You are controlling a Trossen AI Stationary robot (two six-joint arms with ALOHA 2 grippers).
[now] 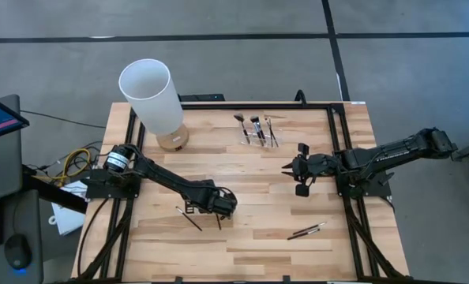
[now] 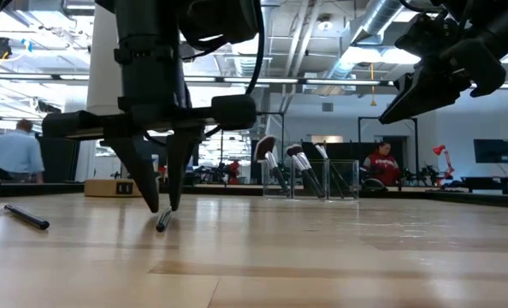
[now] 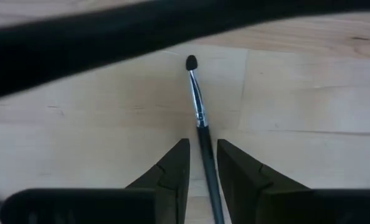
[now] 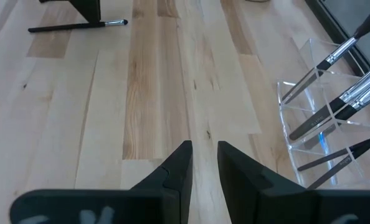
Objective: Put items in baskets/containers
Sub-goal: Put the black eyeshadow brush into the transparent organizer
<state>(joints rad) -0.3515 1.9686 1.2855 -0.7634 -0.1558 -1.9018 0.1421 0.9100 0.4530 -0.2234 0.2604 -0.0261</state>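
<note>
Two grippers in play, clear brush holder (image 1: 258, 132) as my landmark, at the table's far edge. My left gripper (image 1: 221, 207) sits well away from the holder, toward the near-left of the wooden table (image 1: 250, 244), fingertips down at the surface. In my left wrist view a thin brush (image 3: 199, 118) lies flat between my fingers (image 3: 172, 165), dark tip pointing away, silver ferrule mid-shaft. Fingers are narrow, one on each side of the handle, close to it, but I can't confirm full contact. The low view shows the same gripper (image 2: 162, 205) with tips at the table and the brush end (image 2: 163, 221) poking out beneath. A second loose brush (image 1: 189, 218) lies just left of this gripper, also far from the holder.

My right gripper (image 1: 300, 172) hovers off the table, a short way near-right of the holder, holding nothing; fingers show a narrow gap in my right wrist view (image 4: 203, 163). The holder (image 4: 325, 134) is off to one side there, with brushes leaning in its slots.

Five or so brushes stand in the holder (image 2: 310, 178), heads up. Two more brushes (image 1: 305, 231) lie side by side further near-right of the holder, past my right gripper. White cylinder (image 1: 151, 99) on a wooden base stands left of the holder.
</note>
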